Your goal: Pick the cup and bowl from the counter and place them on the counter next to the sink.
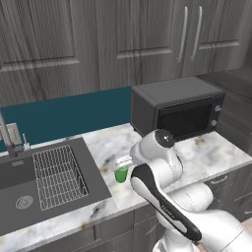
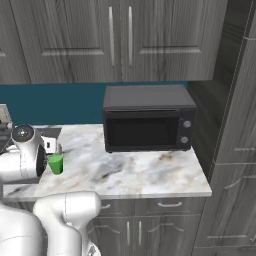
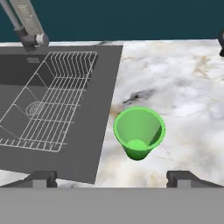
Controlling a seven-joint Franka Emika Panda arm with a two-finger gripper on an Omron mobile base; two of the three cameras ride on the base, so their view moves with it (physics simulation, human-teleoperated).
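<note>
The counter of veined white marble runs from the sink on the left to a black microwave standing against the teal backsplash on the right. The sink is a dark recessed basin holding a wire rack, with a round drain under the rack and the foot of a chrome faucet at its back edge.

The cup, a small green tumbler, stands upright and mouth up on the marble just beside the sink's right rim, apart from it by a strip of bare stone. No bowl can be made out in these views.

Judged from this layout, the cup's part of the task looks finished, since it already sits next to the sink. The likely next move is to lift clear without brushing the cup, then find and fetch the bowl, which is wider than the gripper and would call for a grasp on its rim.

The arm folds forward over the counter's front edge, its wrist bent so the hand looks down and ahead at the cup. The gripper hangs above and short of the cup, its two dark fingertips spread wide apart and holding nothing.
</note>
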